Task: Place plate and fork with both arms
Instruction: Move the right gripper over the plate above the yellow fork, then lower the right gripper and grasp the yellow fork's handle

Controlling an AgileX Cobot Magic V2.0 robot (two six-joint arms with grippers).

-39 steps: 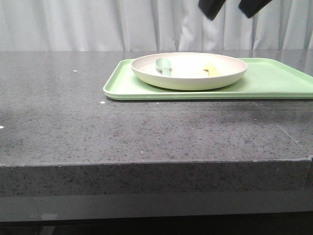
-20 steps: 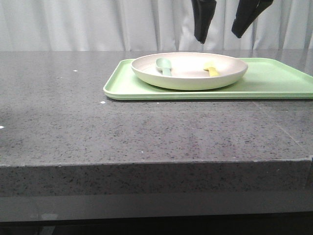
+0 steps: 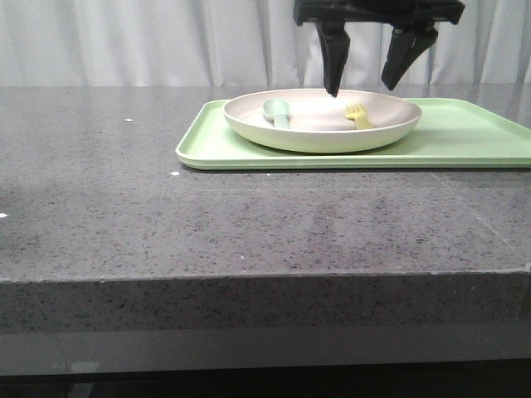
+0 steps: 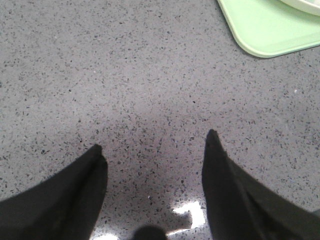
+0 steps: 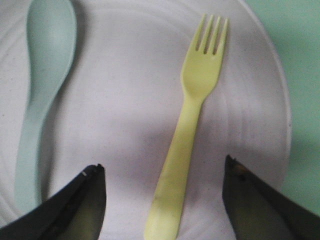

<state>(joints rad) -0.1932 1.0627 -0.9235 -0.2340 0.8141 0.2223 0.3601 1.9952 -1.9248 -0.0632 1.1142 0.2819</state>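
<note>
The cream-white plate (image 3: 319, 133) sits on the light-green tray (image 3: 465, 137) at the back of the table. The pale-yellow fork (image 3: 358, 115) lies in the plate; in the right wrist view the fork (image 5: 187, 132) lies between my fingers on the plate (image 5: 120, 100). My right gripper (image 3: 361, 89) is open, hanging just above the plate with the fork's handle between its fingertips (image 5: 162, 167), not touching it. My left gripper (image 4: 152, 142) is open and empty over bare table; it does not show in the front view.
A grey-green spoon (image 3: 276, 112) lies in the plate's left half, also in the right wrist view (image 5: 42, 85). The tray's corner (image 4: 265, 30) lies beyond my left gripper. The dark speckled table (image 3: 249, 215) ends at a front edge; a white curtain hangs behind.
My right gripper has come down from above the frame to just over the plate, open around the fork. The plate, fork and spoon have not moved.
</note>
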